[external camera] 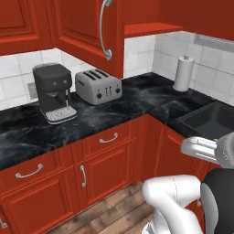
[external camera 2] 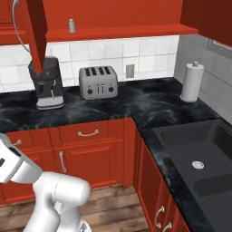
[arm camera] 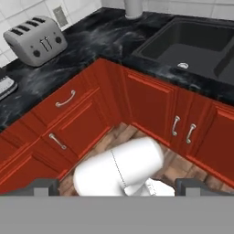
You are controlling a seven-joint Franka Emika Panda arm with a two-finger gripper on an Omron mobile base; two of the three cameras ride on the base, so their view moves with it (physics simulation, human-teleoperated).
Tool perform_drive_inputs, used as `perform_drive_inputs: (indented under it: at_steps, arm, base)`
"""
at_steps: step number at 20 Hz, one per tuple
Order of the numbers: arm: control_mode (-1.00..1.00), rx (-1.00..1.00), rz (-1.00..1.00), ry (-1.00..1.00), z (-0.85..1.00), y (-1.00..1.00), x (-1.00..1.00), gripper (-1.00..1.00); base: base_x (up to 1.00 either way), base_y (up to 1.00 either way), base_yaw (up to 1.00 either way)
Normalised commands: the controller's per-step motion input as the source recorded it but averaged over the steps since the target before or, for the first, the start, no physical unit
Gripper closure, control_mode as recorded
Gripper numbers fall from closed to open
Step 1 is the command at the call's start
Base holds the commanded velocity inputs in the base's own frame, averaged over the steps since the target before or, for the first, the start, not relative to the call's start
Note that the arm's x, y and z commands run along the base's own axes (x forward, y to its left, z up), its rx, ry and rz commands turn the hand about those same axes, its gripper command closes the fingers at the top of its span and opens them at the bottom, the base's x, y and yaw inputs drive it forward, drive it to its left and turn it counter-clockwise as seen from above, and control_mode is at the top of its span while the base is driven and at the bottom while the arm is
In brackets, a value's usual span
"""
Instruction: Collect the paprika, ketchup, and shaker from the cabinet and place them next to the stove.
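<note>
Standing open above a black marble counter [external camera 2: 136,106], the red cabinet [external camera: 87,27] shows its door swung out, the long silver handle [external camera: 104,29] facing the room. The shaker [external camera 2: 71,25] stands upright on the cabinet's bare shelf, near its left end, directly above the coffee machine [external camera 2: 45,84] and toaster [external camera 2: 98,82] lined up along the counter's back edge. A paper towel roll [external camera 2: 191,82] occupies the counter's far corner beside the dark sink [external camera 2: 199,154]. The gripper [arm camera: 118,185], its jaws spread wide and empty, points down toward the lower cabinet fronts, well apart from the shelf.
</note>
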Motion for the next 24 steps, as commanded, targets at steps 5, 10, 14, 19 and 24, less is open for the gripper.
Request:
perform_drive_inputs:
  at_steps: [5, 10, 14, 19, 24]
  arm:
    - [1.0, 0.0, 0.0, 0.0, 0.0, 0.0, 0.0, -1.0]
    - [1.0, 0.0, 0.0, 0.0, 0.0, 0.0, 0.0, -1.0]
    - [1.0, 0.0, 0.0, 0.0, 0.0, 0.0, 0.0, -1.0]
    - [1.0, 0.0, 0.0, 0.0, 0.0, 0.0, 0.0, -1.0]
    - [1.0, 0.0, 0.0, 0.0, 0.0, 0.0, 0.0, -1.0]
  base:
    - [0.47, -0.43, 0.47]
    - [0.22, -0.62, 0.41]
    - [0.38, -0.56, 0.42]
    - [0.55, -0.51, 0.42]
    - [0.78, -0.46, 0.39]
